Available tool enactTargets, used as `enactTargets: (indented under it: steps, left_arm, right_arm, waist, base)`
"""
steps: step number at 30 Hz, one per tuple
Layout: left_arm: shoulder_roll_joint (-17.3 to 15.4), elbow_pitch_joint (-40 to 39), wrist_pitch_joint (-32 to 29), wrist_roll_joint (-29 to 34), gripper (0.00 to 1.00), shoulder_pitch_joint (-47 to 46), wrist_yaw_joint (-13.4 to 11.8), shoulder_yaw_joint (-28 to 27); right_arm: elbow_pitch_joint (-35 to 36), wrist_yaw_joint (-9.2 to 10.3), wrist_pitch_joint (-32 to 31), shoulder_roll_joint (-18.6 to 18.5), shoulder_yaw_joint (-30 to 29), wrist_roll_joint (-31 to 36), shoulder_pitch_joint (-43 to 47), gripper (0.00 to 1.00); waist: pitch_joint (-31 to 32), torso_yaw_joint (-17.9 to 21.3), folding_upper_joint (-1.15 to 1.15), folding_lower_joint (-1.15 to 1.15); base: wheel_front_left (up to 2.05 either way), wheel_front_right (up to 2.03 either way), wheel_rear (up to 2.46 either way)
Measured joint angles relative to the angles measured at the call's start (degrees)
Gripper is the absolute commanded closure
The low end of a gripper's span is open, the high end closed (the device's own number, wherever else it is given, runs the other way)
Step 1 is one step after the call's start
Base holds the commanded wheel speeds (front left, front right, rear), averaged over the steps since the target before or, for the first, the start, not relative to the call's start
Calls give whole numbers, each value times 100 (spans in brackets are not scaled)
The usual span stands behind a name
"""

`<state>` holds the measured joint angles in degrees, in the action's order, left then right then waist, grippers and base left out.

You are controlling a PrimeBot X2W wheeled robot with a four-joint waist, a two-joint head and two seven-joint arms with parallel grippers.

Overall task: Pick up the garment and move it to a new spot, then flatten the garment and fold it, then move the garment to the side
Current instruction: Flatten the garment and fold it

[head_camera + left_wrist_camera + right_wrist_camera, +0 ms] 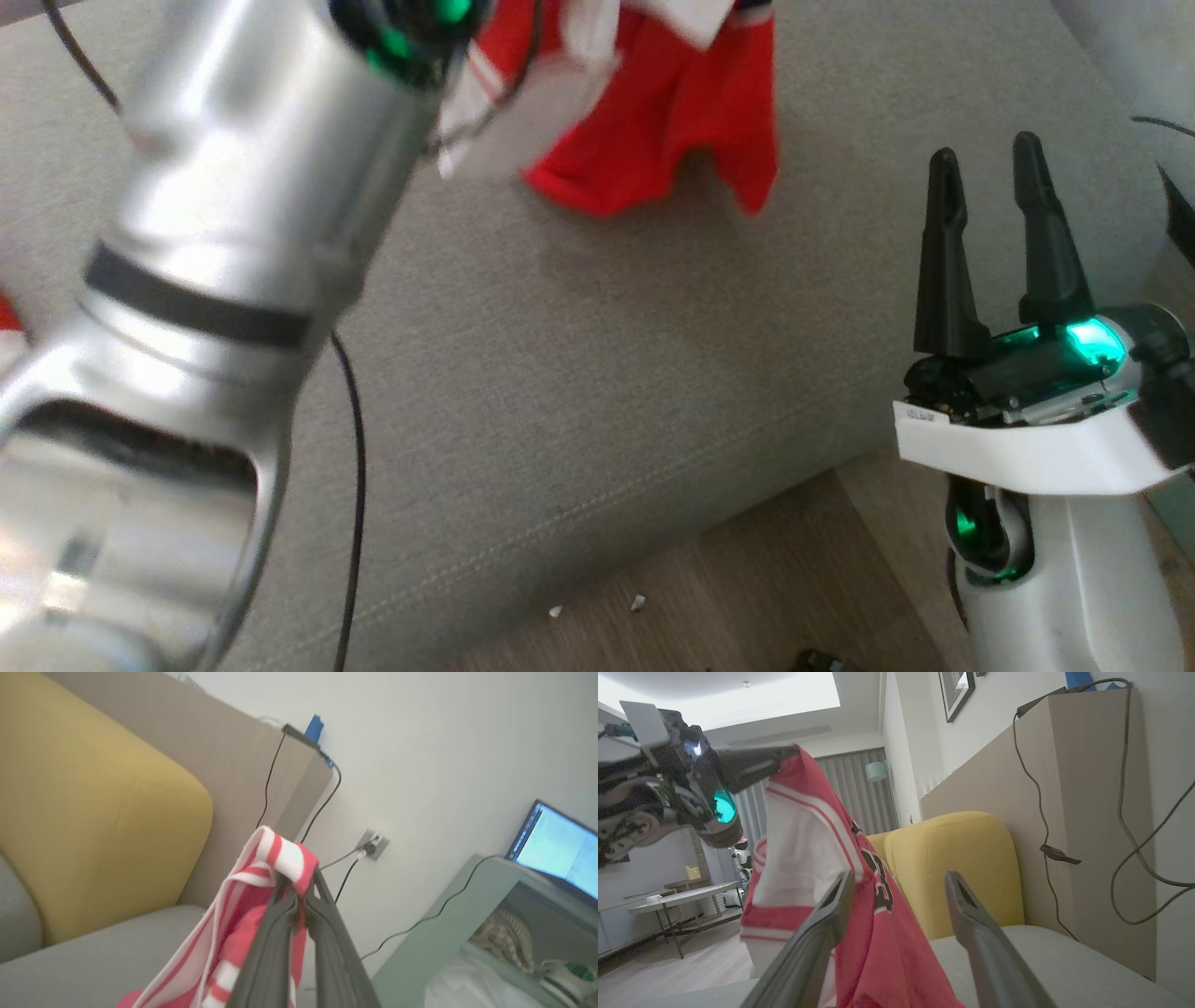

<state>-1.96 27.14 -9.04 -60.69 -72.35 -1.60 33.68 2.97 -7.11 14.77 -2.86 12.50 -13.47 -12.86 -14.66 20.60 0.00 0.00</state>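
A red garment (667, 112) with white trim and dark lettering hangs above the grey sofa seat (579, 355), its lower hem brushing the cushion. My left gripper (299, 887) is shut on its striped red-and-white edge (280, 854), holding it up. From the right wrist view the same garment (859, 891) dangles from the left gripper (784, 756). My right gripper (988, 159) stands open near the seat's right front, apart from the cloth, nothing between its fingers (971, 914).
A yellow cushion (84, 812) forms the sofa back, beside a beige cabinet (1083, 812) with dangling cables (1129, 826). A green side table (448, 924) with a laptop (556, 844) stands near the wall. Wooden floor (747, 597) lies before the sofa.
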Motion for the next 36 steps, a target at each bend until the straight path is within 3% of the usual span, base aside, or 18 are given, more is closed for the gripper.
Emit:
enactTargets:
  steps: [4, 9, 12, 15, 18, 21, 32, 33, 34, 36]
  left_arm:
    - [51, 104, 545, -517, 100, -815, -157, -70]
    - [55, 564, 1117, -1007, 100, -1487, -738, -111]
    - [-4, 1098, 948, -998, 100, -1164, -859, 42]
    - [-272, 1596, 758, -999, 100, -238, -856, 245]
    - [-695, 2041, 714, -1007, 100, 717, -832, 277]
    - [-1029, 2301, 901, -1014, 100, 1139, -633, 248]
    - [-1494, 2628, 1495, -781, 100, 828, 53, 182]
    - [-1478, 2668, 1493, -828, 72, 811, 67, 164]
    - [-1461, 2697, 1493, -829, 0, 802, 86, 164]
    - [-1481, 2716, 1533, -758, 0, 765, 191, 244]
  right_arm:
    - [27, 0, 0, 0, -16, -16, 0, 0]
    - [62, 0, 0, 1, -81, -26, -5, 0]
    - [62, 0, 0, 0, -112, 1, -6, 0]
    - [56, 0, 0, 0, -83, 16, -10, 0]
    - [56, 0, 0, 0, -55, 64, -21, 0]
    - [30, 0, 0, 1, 56, 115, -57, 0]
    - [-207, 0, 0, -1, 243, 227, -215, 0]
    - [-233, 0, 0, 0, 267, 253, -245, 0]
    - [-236, 0, 0, 0, 280, 274, -268, 0]
    - [-234, 0, 0, -1, 291, 272, -284, 0]
  waist:
    - [-80, 81, 0, 0]
    - [-99, -85, 0, 0]
    - [-88, -262, 0, 0]
    - [-73, -443, 0, 0]
    - [-91, -599, 0, 0]
    - [-195, -697, 0, 0]
    - [-511, -895, 0, 0]
    - [-520, -902, 0, 0]
    - [-527, -904, 0, 0]
    - [-551, -899, 0, 0]
  base:
    - [0, 0, 0]
    - [0, 0, 0]
    - [0, 0, 0]
    - [0, 0, 0]
    - [0, 0, 0]
    - [0, 0, 0]
    - [0, 0, 0]
    - [0, 0, 0]
    - [0, 0, 0]
    - [0, 0, 0]
